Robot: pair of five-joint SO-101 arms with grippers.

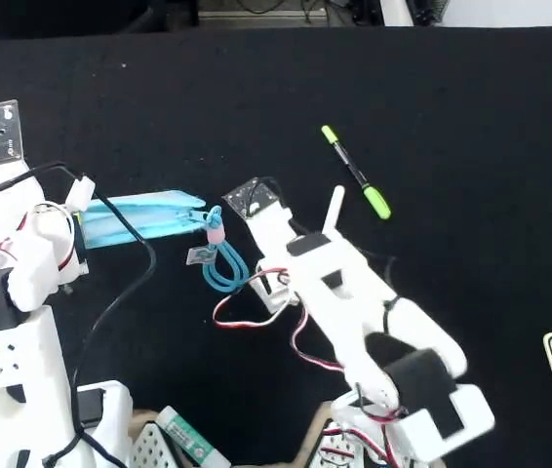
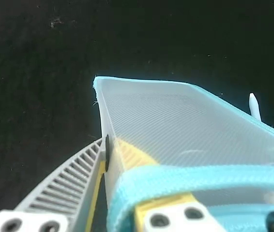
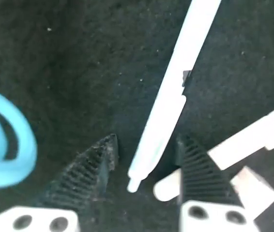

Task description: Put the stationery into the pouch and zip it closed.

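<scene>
Right claw [image 3: 146, 141] spread, white pen [image 3: 173, 87] lying between its jaws; risk I judge: an off-centre close rolls it out, away from the pouch [image 1: 149, 216] pinched in left claw [image 1: 79, 216].

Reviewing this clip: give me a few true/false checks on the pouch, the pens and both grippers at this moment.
1. The left gripper is shut on the pouch. True.
2. The right gripper is open, with the white pen between its fingers. True.
3. The green highlighter is inside the pouch. False: it lies on the table, beyond the right arm.
4. The right gripper holds the blue cord. False: the cord lies on the table beside it.
</scene>
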